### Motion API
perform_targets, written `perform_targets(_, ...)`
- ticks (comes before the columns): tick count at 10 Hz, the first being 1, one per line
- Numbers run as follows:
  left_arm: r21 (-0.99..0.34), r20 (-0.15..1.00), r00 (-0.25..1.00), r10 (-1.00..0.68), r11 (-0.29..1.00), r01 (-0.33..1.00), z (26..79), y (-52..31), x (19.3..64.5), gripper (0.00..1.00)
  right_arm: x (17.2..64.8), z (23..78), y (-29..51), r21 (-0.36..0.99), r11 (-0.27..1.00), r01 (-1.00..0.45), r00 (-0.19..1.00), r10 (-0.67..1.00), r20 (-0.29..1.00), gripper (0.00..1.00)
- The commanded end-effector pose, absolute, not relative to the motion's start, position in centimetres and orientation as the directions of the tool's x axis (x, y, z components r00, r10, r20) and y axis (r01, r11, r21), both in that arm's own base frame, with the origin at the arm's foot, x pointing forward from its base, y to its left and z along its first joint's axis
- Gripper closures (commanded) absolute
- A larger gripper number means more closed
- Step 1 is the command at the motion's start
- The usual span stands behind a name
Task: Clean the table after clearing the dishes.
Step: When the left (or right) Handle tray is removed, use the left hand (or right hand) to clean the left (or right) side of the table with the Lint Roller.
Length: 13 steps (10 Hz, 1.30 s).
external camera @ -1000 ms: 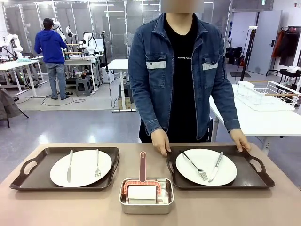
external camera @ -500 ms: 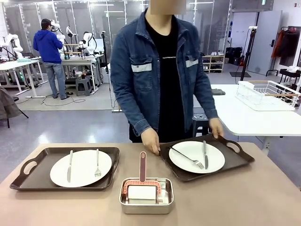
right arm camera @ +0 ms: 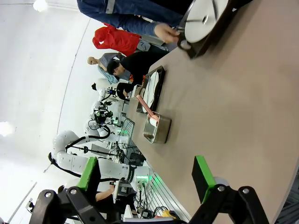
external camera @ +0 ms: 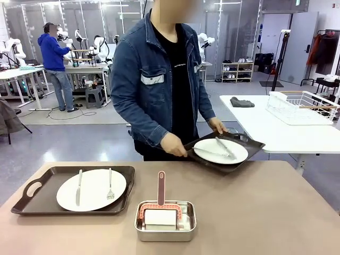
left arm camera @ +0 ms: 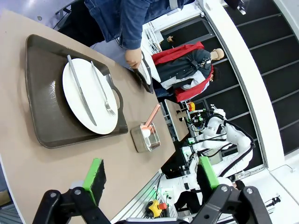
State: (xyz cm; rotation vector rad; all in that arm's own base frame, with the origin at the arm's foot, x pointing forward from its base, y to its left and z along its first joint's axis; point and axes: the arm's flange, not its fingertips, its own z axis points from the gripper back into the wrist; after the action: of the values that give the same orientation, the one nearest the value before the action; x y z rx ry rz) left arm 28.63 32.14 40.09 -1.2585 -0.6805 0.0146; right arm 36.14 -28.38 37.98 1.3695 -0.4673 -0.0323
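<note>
Clearing the dishes: a person (external camera: 159, 85) holds one tray (external camera: 255, 144) and its plate (external camera: 220, 151) lifted off the desk (external camera: 265, 212), beyond and to the right of the steel pan (external camera: 165, 235). The second tray (external camera: 50, 176) rests left of the pan. The left fingers (left arm camera: 96, 176) and right fingers (right arm camera: 202, 171) are spread wide and empty. Judged next: remove that tray, then wipe.

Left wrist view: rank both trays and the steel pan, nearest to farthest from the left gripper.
1. Dark tray with the white plate: on the table, closest to the left gripper, at picture left.
2. Steel pan: mid-table, by the robot-side edge.
3. Second tray: held in the person's hand at the far side.
</note>
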Motion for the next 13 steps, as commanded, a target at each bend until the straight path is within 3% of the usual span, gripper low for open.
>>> perform_targets(1, -0.875, 0.464, 0.803, 0.375, 0.333, 0.350, 40.1, 32.2, 28.4, 0.00, 36.0, 38.2, -28.4, 0.945, 0.210, -0.251, 0.908, -0.289, 0.305, 0.00)
perform_targets(3, -0.875, 0.464, 0.803, 0.375, 0.333, 0.350, 40.1, 32.2, 28.4, 0.00, 36.1, 38.0, -28.4, 0.945, 0.215, -0.246, 0.908, -0.290, 0.302, 0.00)
perform_targets(5, -0.875, 0.464, 0.803, 0.375, 0.333, 0.350, 40.1, 32.2, 28.4, 0.00, 37.7, 43.9, -24.2, 0.811, 0.384, -0.441, 0.860, -0.079, 0.505, 0.00)
perform_targets(7, -0.875, 0.464, 0.803, 0.375, 0.333, 0.350, 40.1, 32.2, 28.4, 0.00, 40.5, 49.4, -17.3, 0.644, 0.454, -0.616, 0.771, 0.178, 0.612, 0.00)
perform_targets(10, -0.875, 0.464, 0.803, 0.375, 0.333, 0.350, 40.1, 32.2, 28.4, 0.00, 43.7, 53.0, -4.9, 0.427, 0.459, -0.779, 0.625, 0.515, 0.587, 0.00)
perform_targets(13, -0.875, 0.464, 0.803, 0.375, 0.333, 0.350, 40.1, 32.2, 28.4, 0.00, 44.4, 52.2, 7.5, 0.276, 0.373, -0.886, 0.463, 0.744, 0.481, 0.00)
